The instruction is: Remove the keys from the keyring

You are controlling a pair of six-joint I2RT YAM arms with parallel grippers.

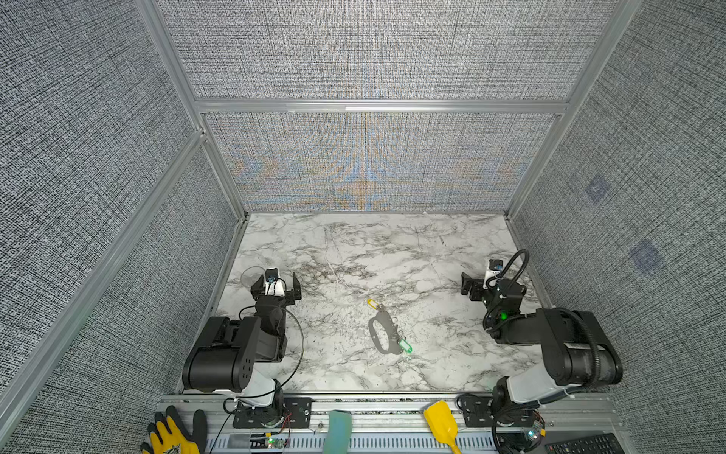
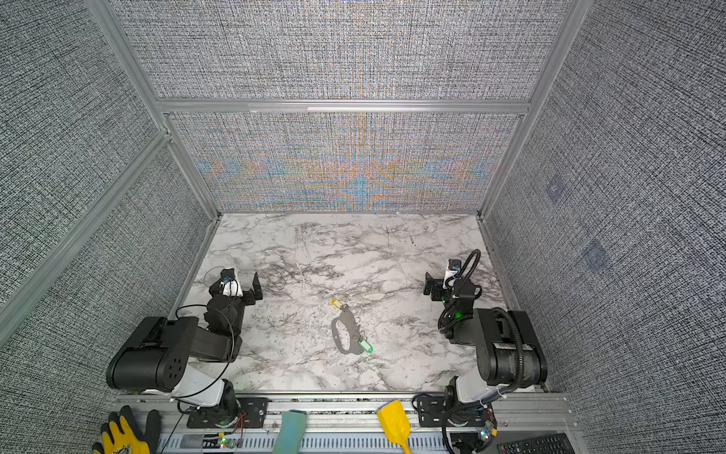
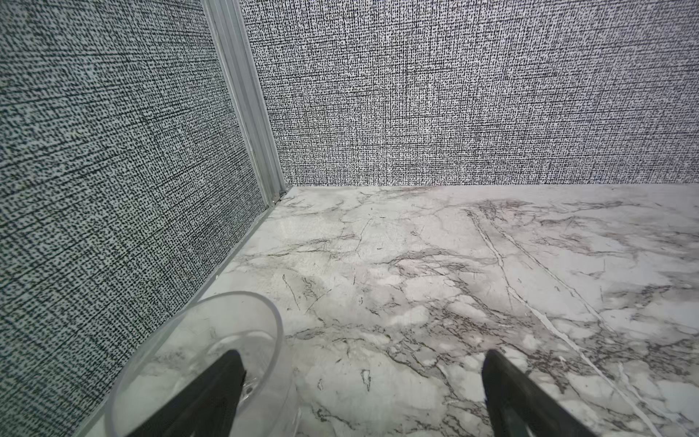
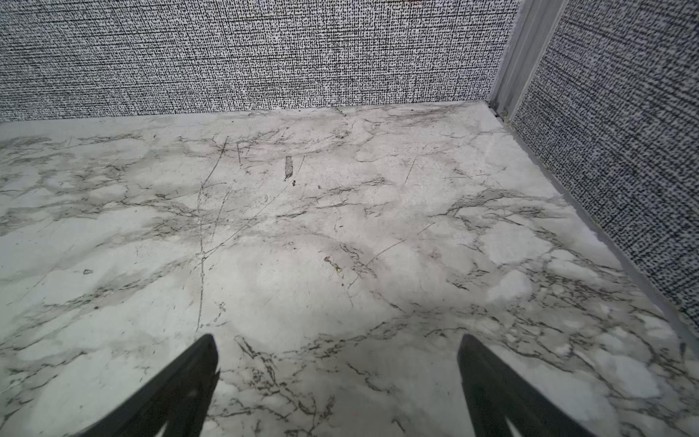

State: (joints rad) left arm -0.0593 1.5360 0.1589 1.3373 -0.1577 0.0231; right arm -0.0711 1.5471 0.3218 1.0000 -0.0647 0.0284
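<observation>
The dark grey D-shaped keyring [image 1: 389, 330] [image 2: 352, 328] lies flat on the marble table, near the middle in both top views. A yellow key [image 1: 372, 303] [image 2: 337, 303] hangs off its far end and a green key [image 1: 405, 346] [image 2: 366, 347] off its near end. My left gripper [image 1: 277, 280] [image 2: 235, 285] [image 3: 361, 355] is open and empty, far to the left of the keyring. My right gripper [image 1: 481, 281] [image 2: 442, 283] [image 4: 337, 338] is open and empty, far to the right of it. Neither wrist view shows the keyring or the keys.
A clear plastic cup [image 1: 251, 277] [image 3: 196, 340] stands by the left wall, right beside my left gripper's outer finger. Fabric walls close in the table on three sides. On the front rail lie a yellow scoop [image 1: 442, 422], a yellow-black glove [image 1: 173, 432] and a teal object [image 1: 338, 428].
</observation>
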